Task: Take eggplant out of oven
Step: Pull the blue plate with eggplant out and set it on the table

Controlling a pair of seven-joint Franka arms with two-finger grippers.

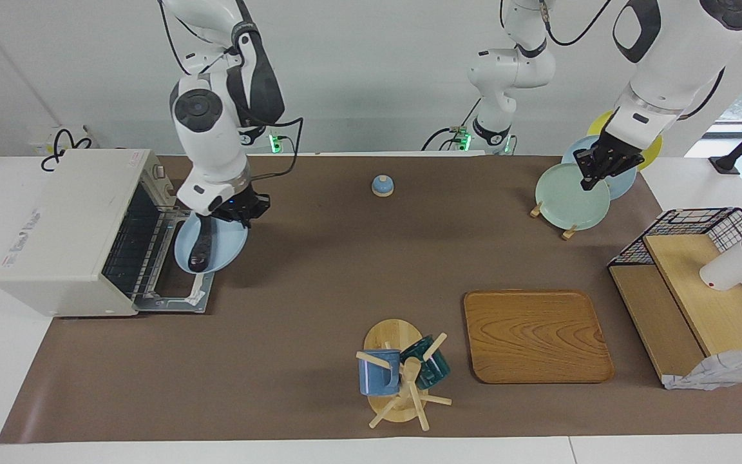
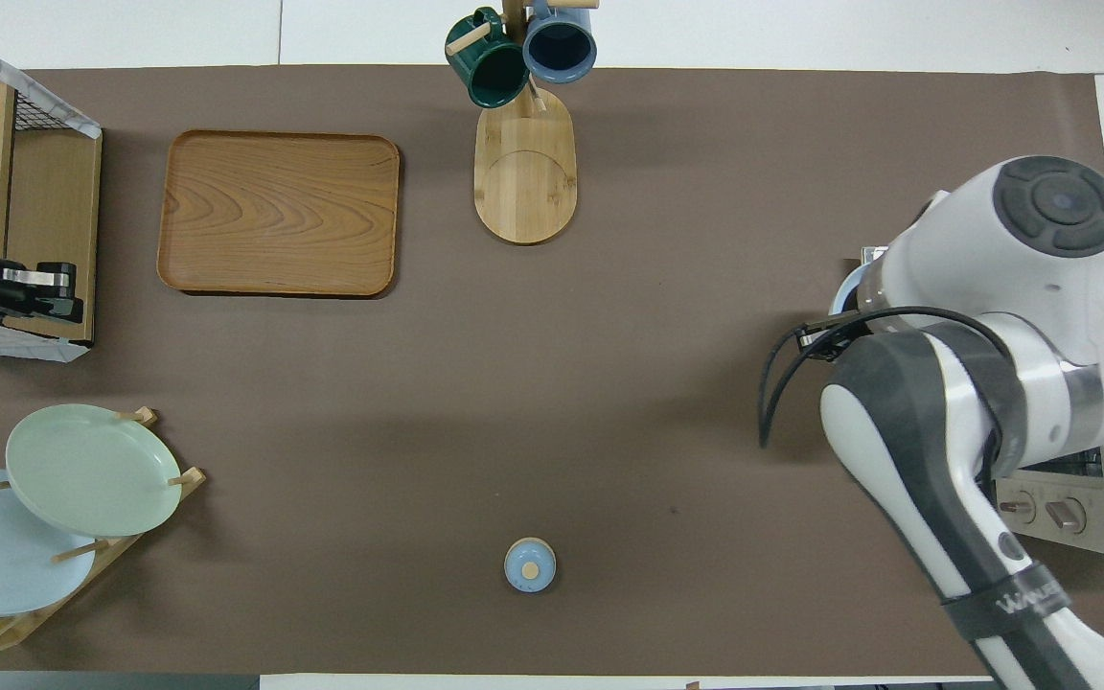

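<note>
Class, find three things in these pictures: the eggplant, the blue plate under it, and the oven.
eggplant (image 1: 199, 248), facing view, mid-body.
blue plate (image 1: 228, 246), facing view, bare inner surface.
oven (image 1: 62, 219), facing view, top panel.

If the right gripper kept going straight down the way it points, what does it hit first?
Probably the open oven door, near its outer edge. The right gripper, pointing down, holds the blue plate with the eggplant over that edge. Depth is unclear, so it could be the brown mat instead.
</note>
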